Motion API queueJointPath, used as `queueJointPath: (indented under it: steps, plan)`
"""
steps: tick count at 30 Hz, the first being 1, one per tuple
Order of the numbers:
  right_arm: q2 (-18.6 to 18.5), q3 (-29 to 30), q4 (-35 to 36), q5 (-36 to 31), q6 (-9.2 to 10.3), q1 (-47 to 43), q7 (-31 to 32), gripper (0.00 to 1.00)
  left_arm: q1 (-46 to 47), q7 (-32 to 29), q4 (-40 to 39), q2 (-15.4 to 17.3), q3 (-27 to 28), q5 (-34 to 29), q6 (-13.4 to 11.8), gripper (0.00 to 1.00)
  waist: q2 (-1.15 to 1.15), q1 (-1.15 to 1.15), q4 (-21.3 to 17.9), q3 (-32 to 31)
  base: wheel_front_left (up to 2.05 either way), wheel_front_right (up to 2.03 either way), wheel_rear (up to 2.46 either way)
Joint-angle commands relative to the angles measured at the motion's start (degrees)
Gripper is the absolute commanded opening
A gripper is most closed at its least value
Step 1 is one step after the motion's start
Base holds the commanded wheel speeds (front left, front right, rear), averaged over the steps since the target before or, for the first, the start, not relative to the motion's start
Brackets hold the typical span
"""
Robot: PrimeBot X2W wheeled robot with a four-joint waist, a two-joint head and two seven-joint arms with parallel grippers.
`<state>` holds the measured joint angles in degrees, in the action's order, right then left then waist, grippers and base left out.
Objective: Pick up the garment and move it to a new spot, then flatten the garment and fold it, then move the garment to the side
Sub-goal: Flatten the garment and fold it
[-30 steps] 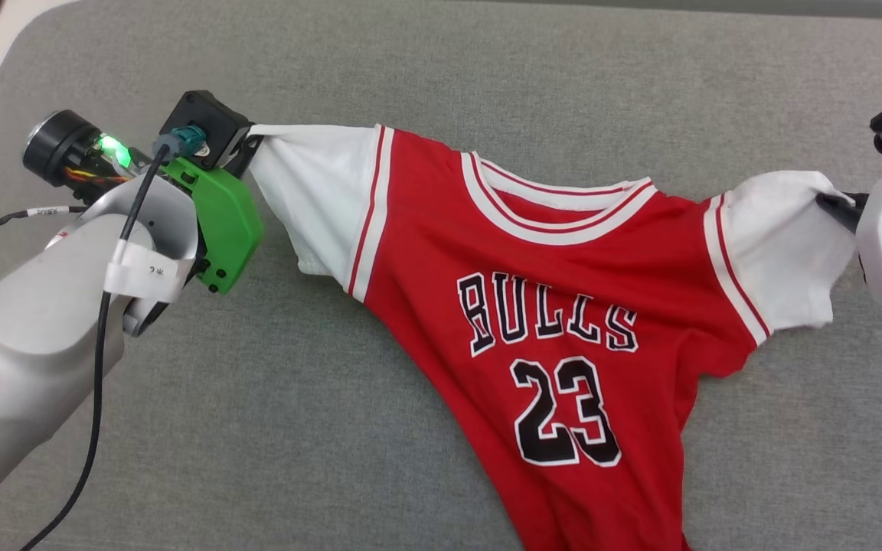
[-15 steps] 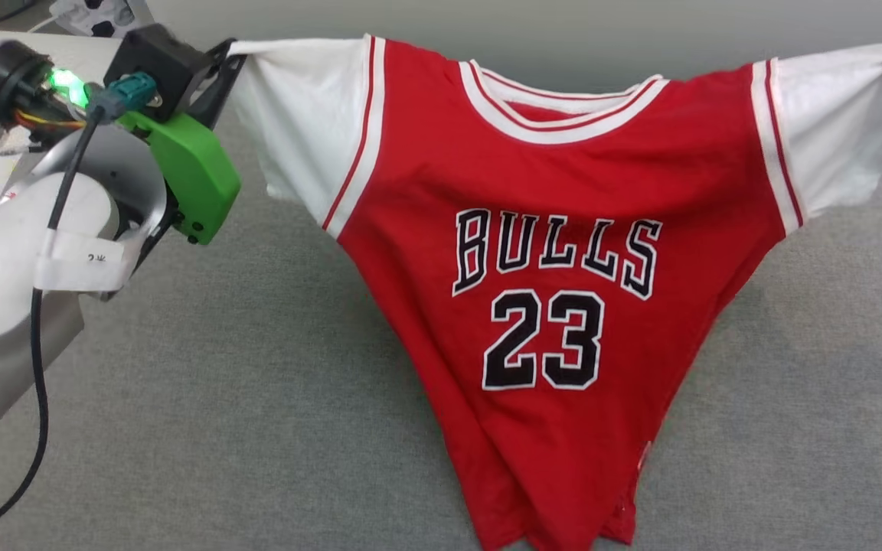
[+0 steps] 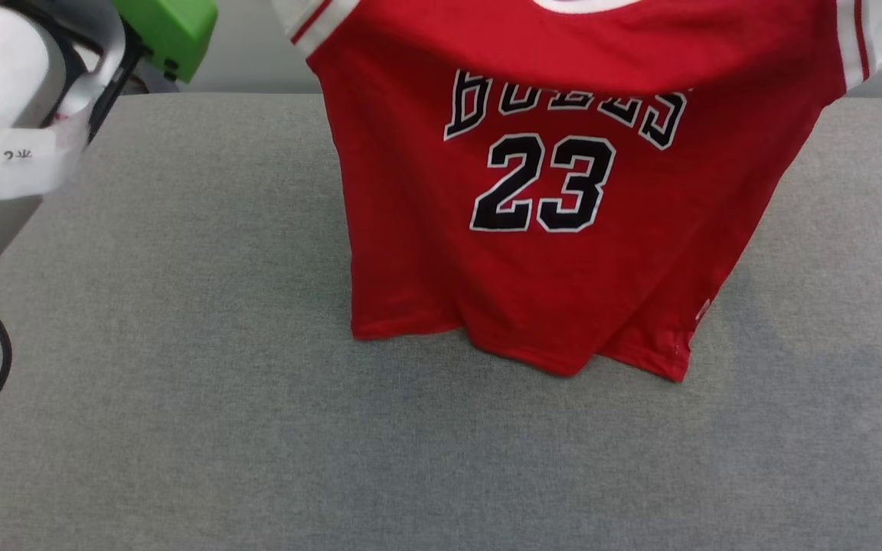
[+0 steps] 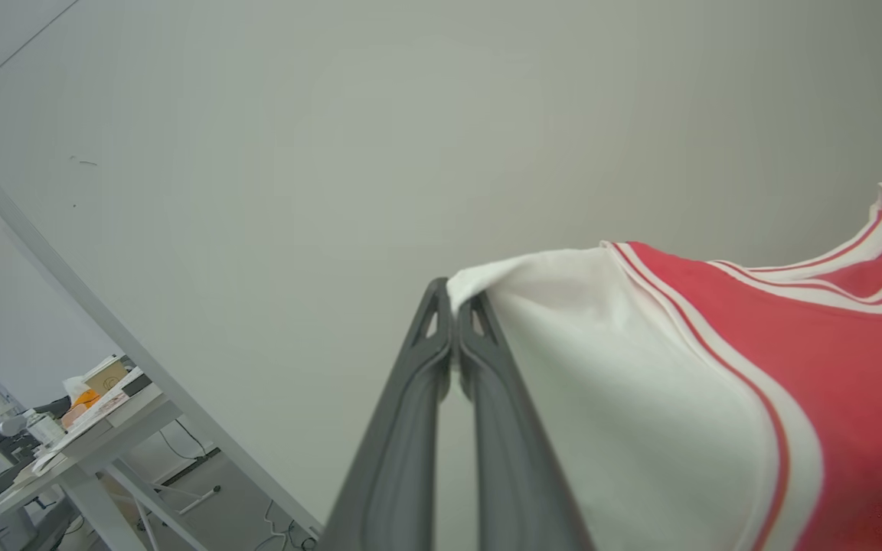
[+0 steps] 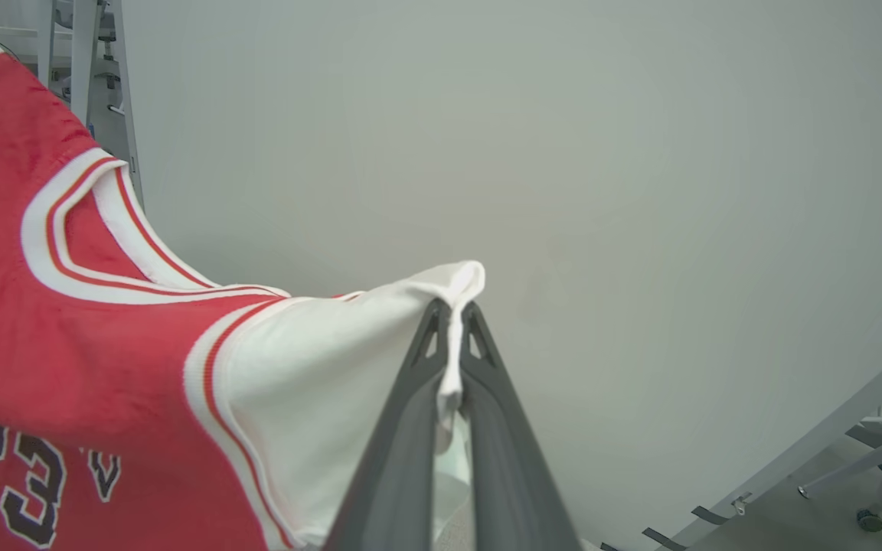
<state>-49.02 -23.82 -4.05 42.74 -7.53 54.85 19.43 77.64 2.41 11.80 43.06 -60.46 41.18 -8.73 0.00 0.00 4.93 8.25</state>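
The garment, a red jersey with white sleeves and black "23", hangs in the air over the grey table, its hem just above the surface. My left gripper is shut on the tip of one white sleeve. My right gripper is shut on the edge of the other white sleeve. The collar sags between the two grips. In the head view the left arm's green mount sits at the top left, and the garment's top runs off the upper edge.
The grey padded table spreads wide in front of and to both sides of the hanging hem. A pale wall stands behind. A desk with clutter is far off at the lower left of the left wrist view.
Both grippers have lifted the garment off the table by its sleeves; it now hangs upright instead of lying spread. The head camera has also shifted.
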Motion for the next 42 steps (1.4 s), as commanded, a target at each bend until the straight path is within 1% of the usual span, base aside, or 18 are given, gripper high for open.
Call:
queueJointPath:
  steps: [1,4,8,15,21,25,29,33,36,38,42]
  plan:
    - [0.66,0.51,0.05,-0.88,0.04,2.07,0.05,0.00,2.03,-0.12,0.74,-0.83,0.56,-0.51,0.33,0.00,0.00,0.00,-0.31,2.55,0.00,0.00,0.00]
    - [1.68,1.19,-0.66,-1.97,0.04,6.22,0.12,0.00,5.50,-0.22,2.62,-1.93,1.34,-0.99,1.10,0.00,0.00,0.00,-0.49,6.06,0.00,0.00,0.00]
    - [3.25,1.59,-3.41,-4.18,0.04,14.64,-0.19,0.00,11.83,0.02,6.64,-3.45,3.03,-1.83,2.25,0.00,0.00,0.00,-0.80,11.95,0.00,0.00,0.00]
    - [6.53,-1.11,-11.14,-8.74,0.04,32.18,-1.48,0.00,24.43,2.51,14.66,-5.24,6.77,-3.90,3.52,0.00,0.00,0.00,-1.49,21.94,0.00,0.00,0.00]
    - [9.07,-4.79,-18.93,-11.14,0.04,43.80,-5.23,0.00,31.13,5.33,19.98,-6.37,8.67,-4.84,4.23,0.00,0.00,0.00,-1.54,26.49,0.00,0.00,0.00]
    - [10.81,-7.03,-23.66,-11.74,0.04,48.43,-8.66,0.00,33.07,7.27,22.64,-7.14,9.37,-4.95,4.25,0.00,0.00,0.00,-1.57,28.22,0.00,0.00,0.00]
    - [11.88,-10.29,-26.81,-11.18,0.04,49.56,-11.20,0.00,32.04,9.03,25.05,-7.71,9.16,-4.89,4.49,0.00,0.00,0.00,-1.61,29.14,0.00,0.00,0.00]
    - [12.34,-12.84,-29.67,-9.41,0.04,47.92,-13.67,0.00,28.77,10.79,26.74,-7.76,9.07,-4.46,4.47,0.00,0.00,0.00,-1.77,28.89,0.00,0.00,0.00]
    - [13.04,-14.99,-31.25,-6.94,0.04,44.77,-14.90,0.00,24.69,11.93,26.76,-7.53,9.14,-4.29,4.25,0.00,0.00,0.00,-1.81,27.83,0.00,0.00,0.00]
    - [13.02,-17.43,-31.23,-5.62,0.04,41.77,-14.98,0.00,21.15,12.31,26.18,-7.43,9.50,-3.84,3.98,0.00,0.00,0.00,-1.63,26.79,0.00,0.00,0.00]
    - [12.63,-19.75,-30.67,-2.82,0.04,36.20,-17.45,0.00,13.25,12.54,22.79,-6.53,11.50,-3.55,2.56,0.00,0.00,0.00,-1.55,24.46,0.00,0.00,0.00]
